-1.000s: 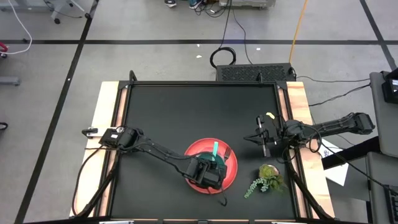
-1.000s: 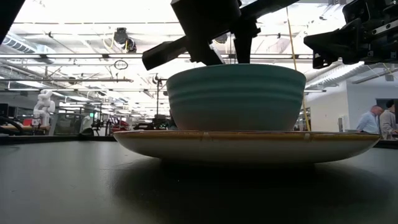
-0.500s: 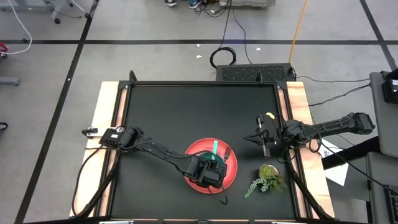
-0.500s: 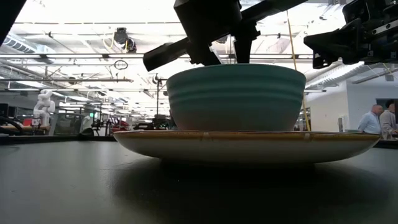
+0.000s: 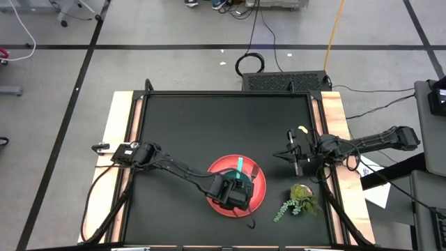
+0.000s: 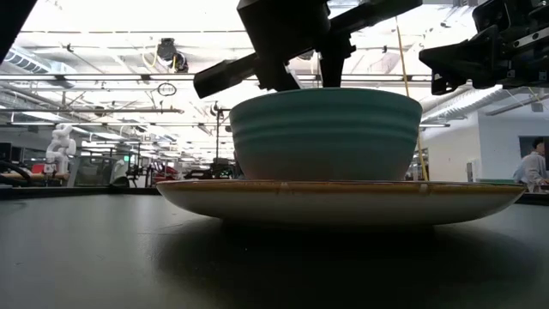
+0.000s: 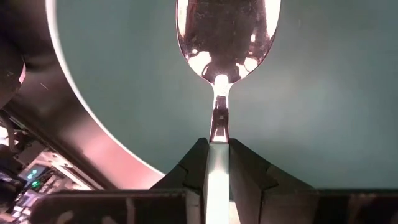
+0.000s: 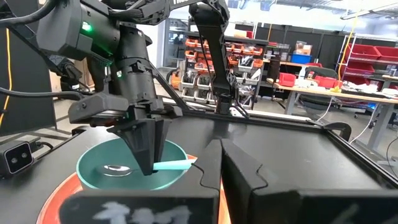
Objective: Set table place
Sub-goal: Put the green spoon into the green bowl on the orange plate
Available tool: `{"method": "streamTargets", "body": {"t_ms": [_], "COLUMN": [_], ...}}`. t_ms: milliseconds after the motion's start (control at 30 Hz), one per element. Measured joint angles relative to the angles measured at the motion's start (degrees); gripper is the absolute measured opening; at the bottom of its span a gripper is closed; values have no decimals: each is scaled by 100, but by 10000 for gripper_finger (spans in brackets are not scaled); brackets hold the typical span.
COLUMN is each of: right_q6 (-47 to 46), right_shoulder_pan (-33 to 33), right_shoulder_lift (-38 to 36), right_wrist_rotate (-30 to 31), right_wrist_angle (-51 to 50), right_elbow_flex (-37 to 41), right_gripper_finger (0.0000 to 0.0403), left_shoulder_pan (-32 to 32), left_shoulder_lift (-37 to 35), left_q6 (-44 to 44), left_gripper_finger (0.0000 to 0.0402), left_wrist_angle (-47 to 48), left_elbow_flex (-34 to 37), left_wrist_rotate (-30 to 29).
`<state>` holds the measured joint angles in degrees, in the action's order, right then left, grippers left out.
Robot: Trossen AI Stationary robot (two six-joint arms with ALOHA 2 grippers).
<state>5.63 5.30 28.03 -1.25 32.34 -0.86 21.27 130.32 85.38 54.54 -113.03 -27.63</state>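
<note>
The left gripper (image 8: pixel 144 163) pinches the spoon (image 7: pixel 222 37) by its handle, its head down inside the bowl (image 6: pixel 326 133) on the plate (image 6: pixel 343 199). Next: spread the fingers and lift clear. The right gripper (image 5: pixel 295 162) waits aside, fingers pressed together.

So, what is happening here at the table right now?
The left end effector holds a teal-handled metal spoon by its handle, with the spoon's head inside the green ceramic bowl. That bowl stands on the round red plate on the matte black table. The right end effector waits shut above the table's right side, near the leafy green plant sprig.
</note>
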Motion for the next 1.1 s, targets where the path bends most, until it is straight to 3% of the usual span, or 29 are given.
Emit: {"method": "streamTargets", "body": {"t_ms": [1100], "right_q6": [-1], "right_shoulder_pan": [-1], "right_shoulder_lift": [1], "right_wrist_rotate": [1], "right_wrist_angle": [-1], "right_elbow_flex": [1], "right_gripper_finger": [0], "left_shoulder_pan": [-47], "left_shoulder_lift": [0], "left_q6": [-386], "left_gripper_finger": [54], "left_wrist_angle": [-3], "left_elbow_flex": [0], "left_wrist_rotate": [230]}}
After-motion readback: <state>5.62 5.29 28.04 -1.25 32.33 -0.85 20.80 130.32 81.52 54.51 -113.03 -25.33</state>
